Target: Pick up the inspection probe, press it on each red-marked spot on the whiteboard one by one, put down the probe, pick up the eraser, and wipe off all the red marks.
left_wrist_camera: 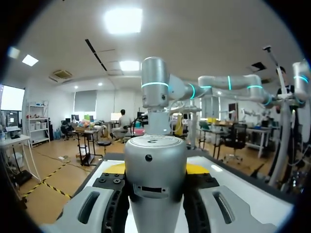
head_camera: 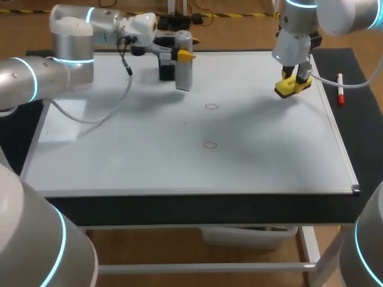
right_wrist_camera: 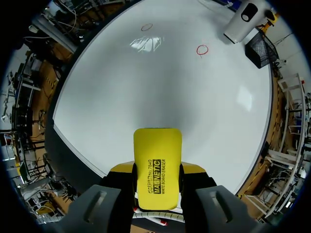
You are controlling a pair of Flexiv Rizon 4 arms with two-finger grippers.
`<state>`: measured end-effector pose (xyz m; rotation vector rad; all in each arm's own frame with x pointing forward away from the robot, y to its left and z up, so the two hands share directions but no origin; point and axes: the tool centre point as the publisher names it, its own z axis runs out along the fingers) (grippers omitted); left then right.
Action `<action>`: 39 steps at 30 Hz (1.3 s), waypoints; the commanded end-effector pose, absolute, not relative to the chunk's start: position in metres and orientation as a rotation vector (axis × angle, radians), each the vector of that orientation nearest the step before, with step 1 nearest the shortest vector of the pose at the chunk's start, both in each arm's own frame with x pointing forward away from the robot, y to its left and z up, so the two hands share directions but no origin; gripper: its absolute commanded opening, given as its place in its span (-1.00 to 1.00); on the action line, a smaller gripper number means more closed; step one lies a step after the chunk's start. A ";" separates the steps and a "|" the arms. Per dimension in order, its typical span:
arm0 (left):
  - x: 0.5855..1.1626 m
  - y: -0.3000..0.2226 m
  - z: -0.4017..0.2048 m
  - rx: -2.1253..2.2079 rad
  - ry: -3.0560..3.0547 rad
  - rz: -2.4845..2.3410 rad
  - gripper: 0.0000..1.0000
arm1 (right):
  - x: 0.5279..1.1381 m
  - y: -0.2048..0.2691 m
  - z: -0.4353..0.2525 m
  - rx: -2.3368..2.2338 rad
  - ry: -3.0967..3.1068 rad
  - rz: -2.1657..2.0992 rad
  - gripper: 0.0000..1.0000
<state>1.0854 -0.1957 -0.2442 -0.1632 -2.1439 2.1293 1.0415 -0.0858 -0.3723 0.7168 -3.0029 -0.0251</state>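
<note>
**Both grippers loaded**

Left arm [head_camera: 42, 75] comes in level; its gripper [head_camera: 182, 55], at the worktop's [head_camera: 179, 203] far edge, is clamped on the probe [head_camera: 184, 75]. Right arm [head_camera: 296, 42] hangs near the far right corner; its gripper [head_camera: 293, 84] points down, clamping the eraser [right_wrist_camera: 158, 160].

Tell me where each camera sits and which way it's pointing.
Head: above, behind, looking down on the whiteboard; left gripper and right gripper show.
Left wrist: on the left arm, facing out level; the left gripper clamps the probe.
Right wrist: on the right arm, facing down; the right gripper holds the eraser.
Shared: head and right wrist both show the red circles.
</note>
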 end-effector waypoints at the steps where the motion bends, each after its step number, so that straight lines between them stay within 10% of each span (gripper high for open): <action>1: 1.079 -0.164 -0.236 -0.035 -2.224 2.186 -1.00 | 1.043 -0.086 -0.372 0.718 -2.999 -0.021 -1.00; 39: 1.104 0.014 -0.245 0.462 -2.397 2.347 -1.00 | 1.043 -0.086 -0.372 0.718 -2.999 -0.021 -1.00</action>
